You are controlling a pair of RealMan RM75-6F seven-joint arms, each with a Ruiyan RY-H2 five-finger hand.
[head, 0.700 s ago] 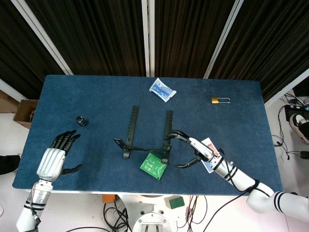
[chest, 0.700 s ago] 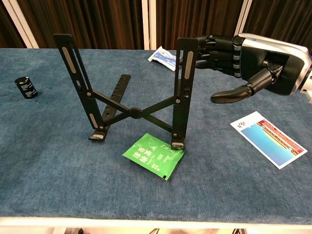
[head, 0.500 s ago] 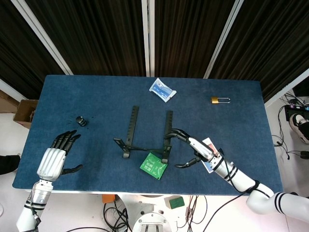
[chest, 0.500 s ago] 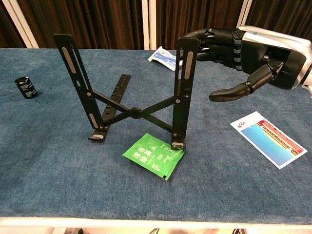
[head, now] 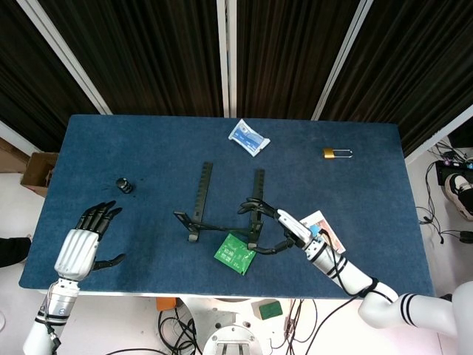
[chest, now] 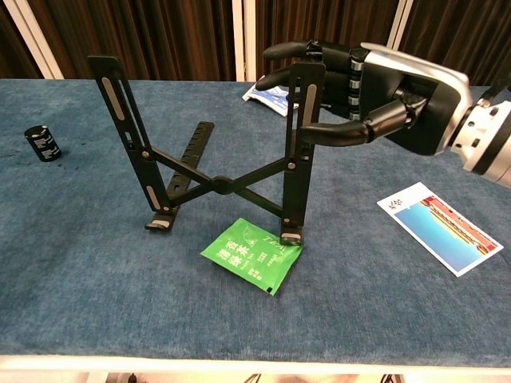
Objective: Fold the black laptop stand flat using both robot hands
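Note:
The black laptop stand stands unfolded at mid-table, two slotted uprights joined by crossed bars. My right hand straddles the top of the right upright: its fingers reach past behind the bar and the thumb points at its front edge. I cannot see a firm grip. My left hand lies near the table's front left with fingers spread, holding nothing and far from the stand; the chest view does not show it.
A green packet lies under the right upright's foot. A picture card lies to the right of it. A small black cylinder, a blue-white pouch and a brass padlock lie further off.
My right hand has moved left, from beside the right upright to around its top, fingers behind and thumb in front. The stand and my left hand have not moved.

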